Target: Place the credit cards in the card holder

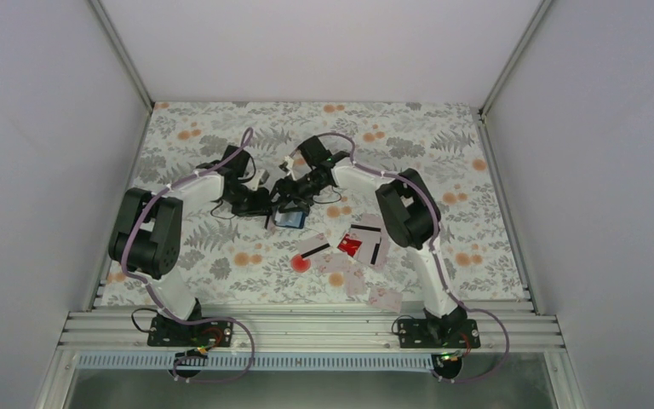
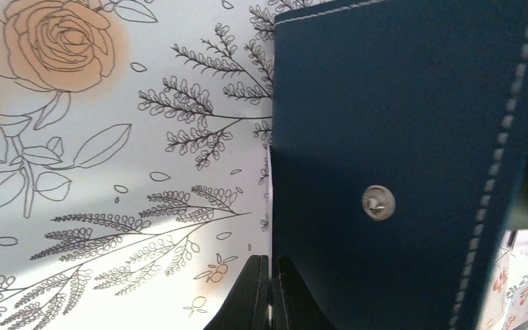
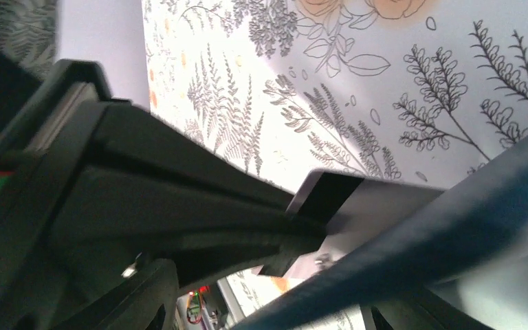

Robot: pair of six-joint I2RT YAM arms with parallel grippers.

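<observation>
Your left fingers are shut on a credit card, and your right fingers stand around the card holder.

Your left gripper (image 2: 269, 297) has its two black fingers (image 2: 251, 302) closed fully. A pale card seen edge-on along the left edge of the dark navy-blue, white-stitched booklet card holder (image 2: 399, 124) runs straight into the slit between them, so it seems pinched there. A round metal snap stud (image 2: 377, 203) shows on the cover just beyond the tips. Your right gripper (image 1: 294, 192) meets the holder from the opposite side. Its fingers (image 3: 199, 199) stand apart with the blue cover passing between them, but I cannot tell if they press on it. Farther from both fingertips, toward the arm bases, the other thin pale rectangular plastic credit cards (image 1: 313, 249) and one red card (image 1: 349, 246) lie scattered on the floral-printed table (image 1: 443, 162).
</observation>
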